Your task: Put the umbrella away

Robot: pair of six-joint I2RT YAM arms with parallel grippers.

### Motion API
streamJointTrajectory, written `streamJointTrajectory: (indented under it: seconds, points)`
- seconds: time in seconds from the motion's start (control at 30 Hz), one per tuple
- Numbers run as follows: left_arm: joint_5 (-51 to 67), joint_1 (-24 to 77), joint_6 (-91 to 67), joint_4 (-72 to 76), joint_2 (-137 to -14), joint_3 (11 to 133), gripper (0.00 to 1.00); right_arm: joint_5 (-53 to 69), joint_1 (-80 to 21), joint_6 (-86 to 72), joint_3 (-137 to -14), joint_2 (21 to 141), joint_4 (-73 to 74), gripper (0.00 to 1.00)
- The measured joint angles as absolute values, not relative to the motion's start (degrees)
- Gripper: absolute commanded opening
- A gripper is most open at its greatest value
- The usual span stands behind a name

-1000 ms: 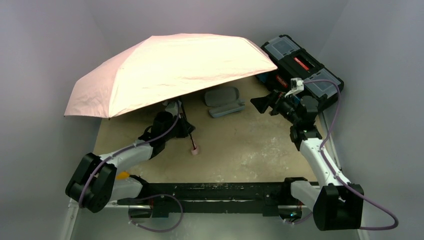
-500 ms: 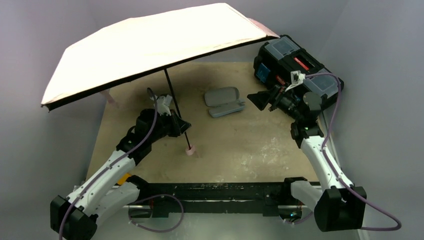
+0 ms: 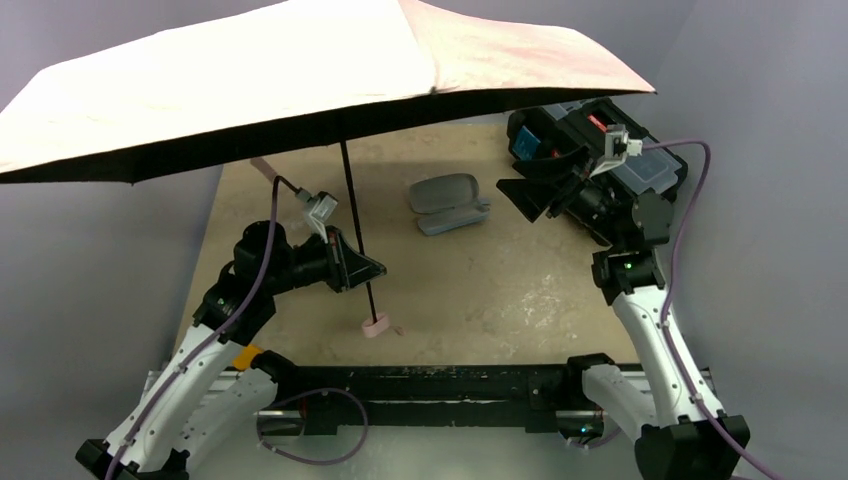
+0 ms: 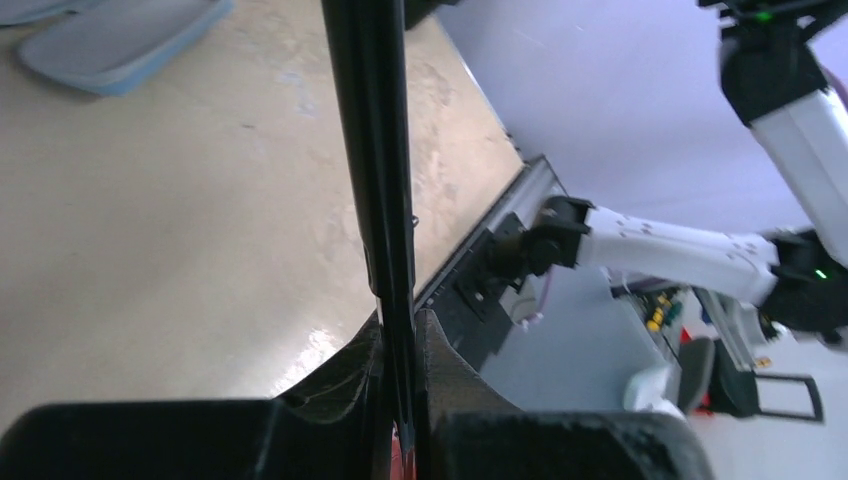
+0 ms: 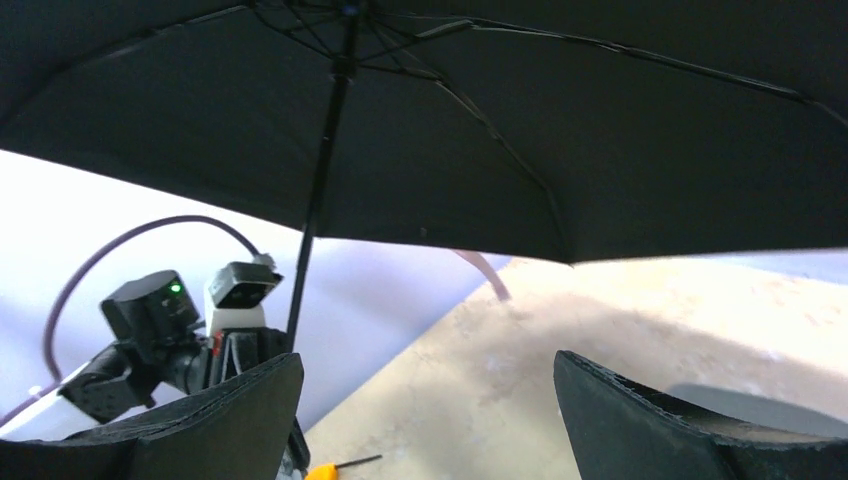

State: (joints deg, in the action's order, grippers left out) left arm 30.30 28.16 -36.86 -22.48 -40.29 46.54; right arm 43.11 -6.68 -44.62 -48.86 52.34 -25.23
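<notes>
Beige surface (image 3: 480, 290) sitting shaded under the open umbrella (image 3: 300, 70); left claw (image 3: 362, 268) clamping its shaft, holding it upright; right claw (image 3: 525, 190) gaping empty nearby; closing step probably starting; next likely needing right claw collapsing it.

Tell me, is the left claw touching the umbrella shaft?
Touching. The left wrist view shows the left claw shut on the umbrella shaft, pinching it from both sides with no gap.

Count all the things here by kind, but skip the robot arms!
Umbrella: 1
Grey case: 1
Black toolbox: 1
Orange-handled screwdriver: 1
Total: 4
</notes>
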Motion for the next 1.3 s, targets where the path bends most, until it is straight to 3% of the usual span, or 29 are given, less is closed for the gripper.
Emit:
streamJointTrajectory:
  seconds: [0.37,0.67,1.03,1.3]
  points:
    - [41.06,28.21,-39.90,-23.70,-36.51,48.42,0.00,42.26,-14.17,-49.25,-51.92,51.40,-31.33,0.99]
    - [43.18,28.29,-40.77,-25.45,-35.64,48.88,0.00,33.47,-24.45,-48.36,-57.93,55.48,-27.73,0.98]
    - [33.43,30.44,-39.13,-37.10,-37.50,56.93,0.00,12.32,-39.59,-45.06,-75.57,69.45,-13.37,0.86]
    - [24.29,32.88,-37.04,-44.36,-38.48,59.61,0.00,3.66,-45.28,-44.77,-85.12,81.10,-7.20,0.87]
